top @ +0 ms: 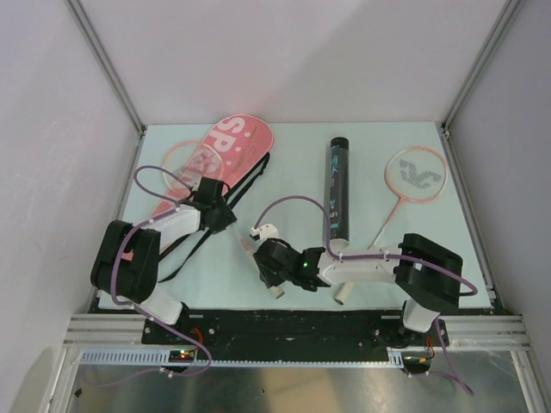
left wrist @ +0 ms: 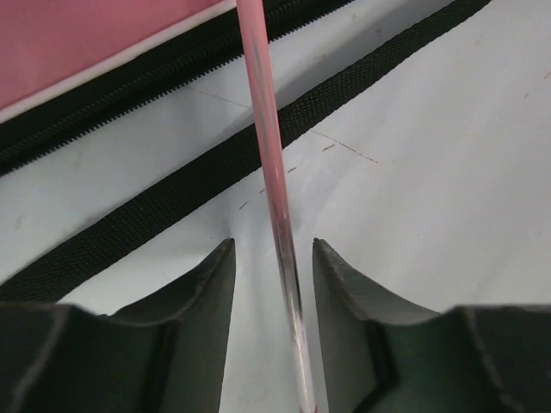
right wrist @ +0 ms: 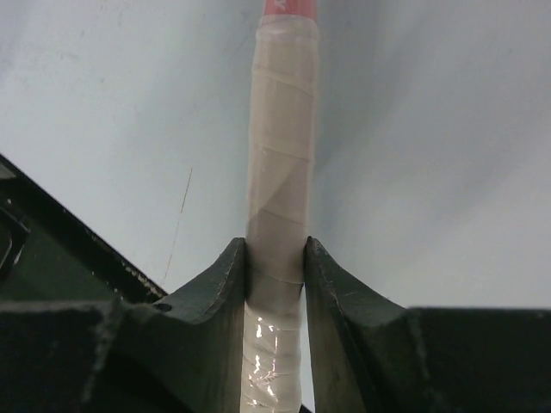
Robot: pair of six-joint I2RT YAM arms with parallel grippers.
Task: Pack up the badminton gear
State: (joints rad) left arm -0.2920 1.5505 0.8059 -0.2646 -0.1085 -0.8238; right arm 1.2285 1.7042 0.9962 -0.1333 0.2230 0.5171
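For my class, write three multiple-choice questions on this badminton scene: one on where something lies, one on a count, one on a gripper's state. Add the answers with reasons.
1. Where does the black tube lie?
A. Between the pink racket case and the far-right racket
B. Inside the case
C. Standing upright at the near edge

2. How many rackets show?
A. One
B. Two
C. Four

3. What state is the right gripper in?
A. Open, holding nothing
B. Shut on a white handle
C. Shut on the tube

Answers:
1 A: in the top view the tube lies flat, with the case to its left and that racket to its right.
2 B: besides the far-right racket, a second racket has its head by the case.
3 B: the right wrist view shows both fingers pressed against the handle.
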